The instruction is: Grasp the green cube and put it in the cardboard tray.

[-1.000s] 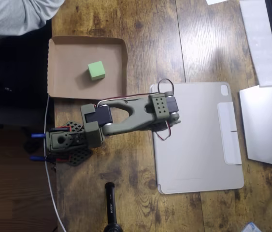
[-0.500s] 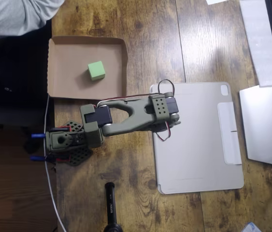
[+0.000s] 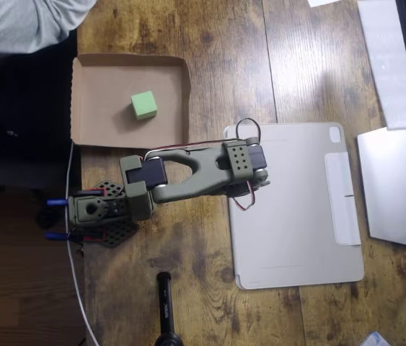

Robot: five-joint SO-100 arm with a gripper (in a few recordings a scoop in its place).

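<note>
The small light-green cube point(image 3: 143, 105) rests on the floor of the brown cardboard tray point(image 3: 94, 86) at the upper left of the overhead view. It sits free, with nothing touching it. My olive-green arm point(image 3: 195, 173) is folded low over the wooden table, below and to the right of the tray. Its far end point(image 3: 242, 162) hangs over the left edge of the grey tablet cover, well away from the cube. The arm's own links hide the fingers, so whether the gripper is open or shut does not show.
A grey tablet cover point(image 3: 296, 209) lies right of the arm. A monitor's edge, its silver stand base and papers point(image 3: 386, 58) fill the right edge. A black cylinder point(image 3: 165, 310) stands at the bottom. A person's grey sleeve point(image 3: 22, 21) shows at the top left.
</note>
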